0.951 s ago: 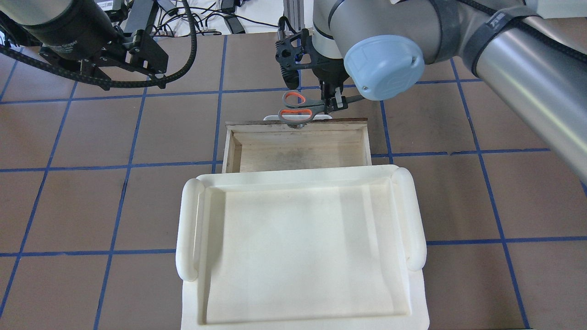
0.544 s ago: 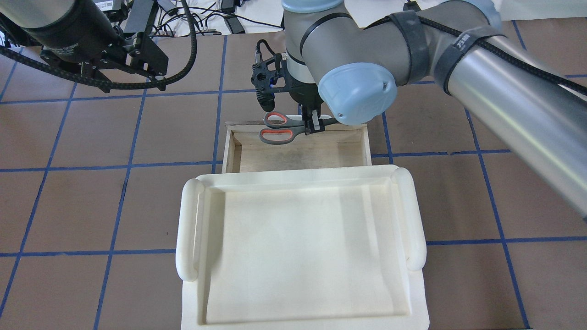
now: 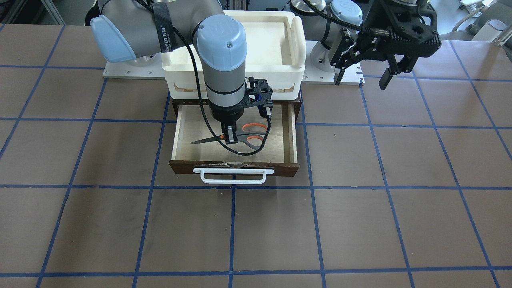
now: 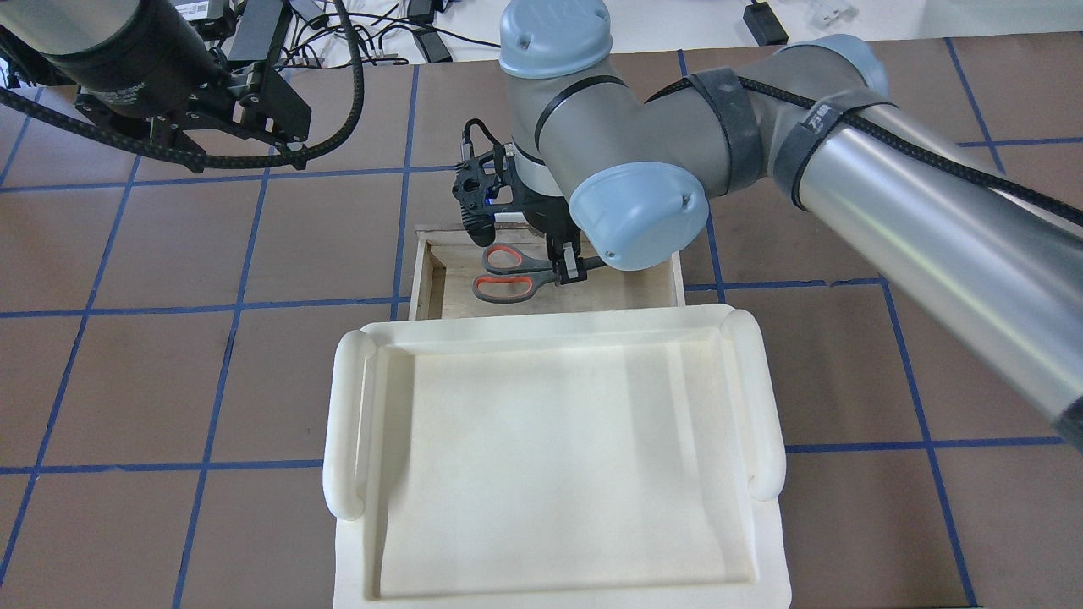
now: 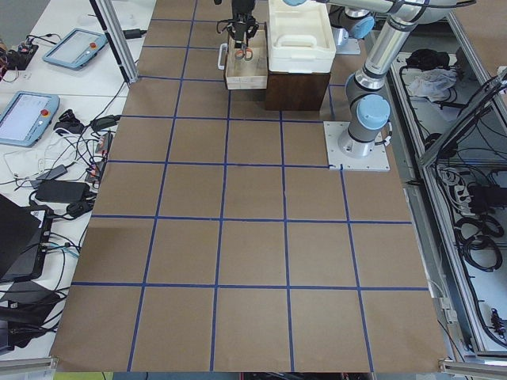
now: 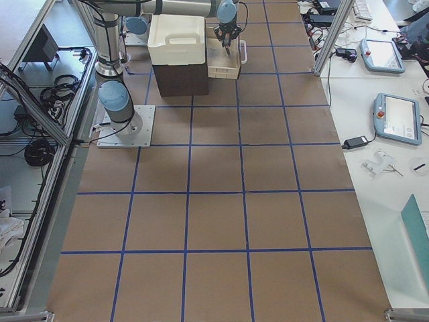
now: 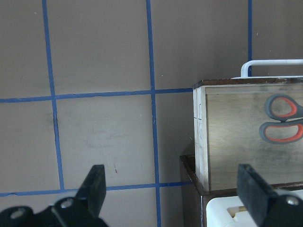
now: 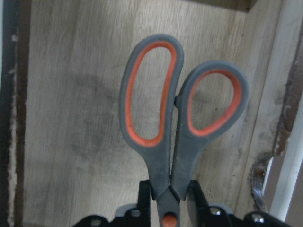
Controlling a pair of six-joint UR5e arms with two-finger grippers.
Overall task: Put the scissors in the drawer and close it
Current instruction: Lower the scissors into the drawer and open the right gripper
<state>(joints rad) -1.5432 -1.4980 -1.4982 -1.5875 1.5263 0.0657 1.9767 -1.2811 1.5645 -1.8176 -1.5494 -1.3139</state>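
The scissors (image 3: 254, 134), grey handles lined orange-red, are held level at the pivot by my right gripper (image 3: 230, 138), which is shut on them. They hang low over the pale floor of the open drawer (image 3: 188, 132), handles toward my left side. Whether they touch the floor I cannot tell. They also show in the overhead view (image 4: 506, 273), the left wrist view (image 7: 283, 118) and the right wrist view (image 8: 175, 118). The drawer's white bar handle (image 3: 234, 176) faces away from me. My left gripper (image 3: 362, 78) is open and empty, above the table beside the drawer.
A white plastic tray (image 4: 349, 423) sits on top of the dark cabinet (image 3: 175, 107) that the drawer slides out of. The table is brown with blue grid lines (image 3: 232, 224). Cables and devices lie past the far edge (image 4: 406, 34).
My right gripper has carried the scissors from above the drawer's front edge to over its inside, toward the cabinet and lower. The left arm has barely moved.
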